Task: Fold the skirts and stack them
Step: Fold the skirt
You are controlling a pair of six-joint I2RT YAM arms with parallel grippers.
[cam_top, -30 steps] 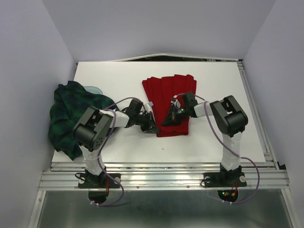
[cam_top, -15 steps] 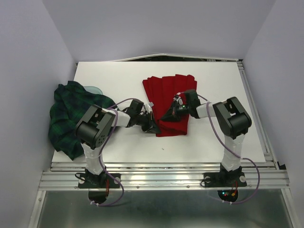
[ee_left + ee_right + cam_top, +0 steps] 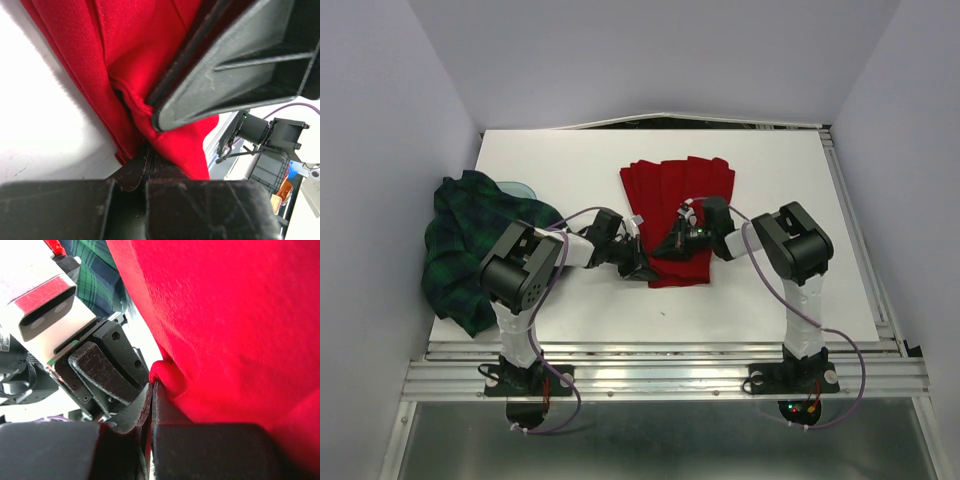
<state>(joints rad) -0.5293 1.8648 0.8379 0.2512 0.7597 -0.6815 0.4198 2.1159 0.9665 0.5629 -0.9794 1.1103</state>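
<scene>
Left gripper point(image 3: 642, 270), jaws pressed together on a fold of the bright red pleated cloth skirt point(image 3: 685, 195) at its 7 o'clock corner. The right gripper point(image 3: 665, 250), just beside it, is clamped on the same hem. The skirt lies mid-table, its long axis running 12 to 6 and its wider end at 12. The white table point(image 3: 780, 180) is bare toward 3 o'clock. The dark green and navy plaid cloth skirt point(image 3: 470, 240) is bunched at 9 o'clock, draped over the table edge. Red cloth fills both wrist views, and the arms hide the pinched corner from above.
</scene>
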